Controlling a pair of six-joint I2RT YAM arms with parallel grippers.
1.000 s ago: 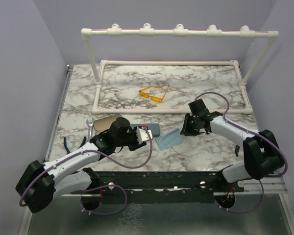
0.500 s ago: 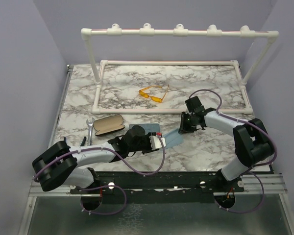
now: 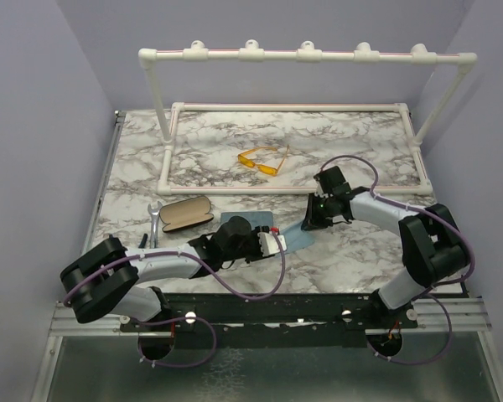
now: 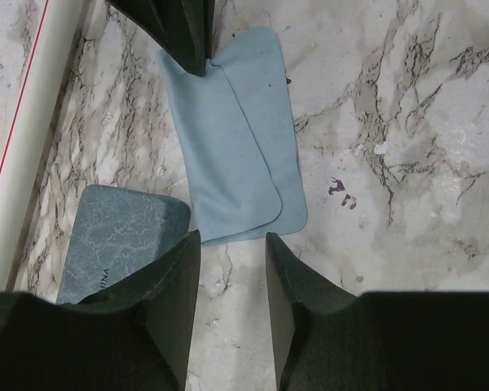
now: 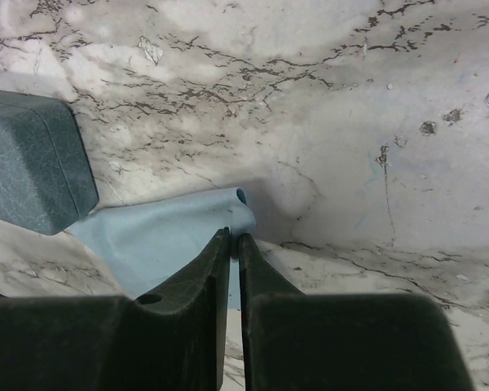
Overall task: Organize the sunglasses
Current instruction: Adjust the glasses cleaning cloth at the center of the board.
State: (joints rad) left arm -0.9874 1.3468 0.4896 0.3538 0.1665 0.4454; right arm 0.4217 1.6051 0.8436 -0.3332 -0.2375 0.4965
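On the far half of the marble surface, inside the low white pipe frame, the yellow-orange sunglasses lie flat, well apart from both arms; their detail is too small to read from above. Near the front, a light-blue cloth lies between the two pincers; just to its left is the grey-blue case, partly hidden by the left arm in the top view. The left pincer hovers over the cloth's near edge, jaws partly apart with only bare marble between them. The right pincer is closed to a thin slit at the cloth's far corner, which curls up at its tips; it seems to pinch that corner, though the fingers hide the contact. Further left lie an open tan-brown oval case and a wrench.
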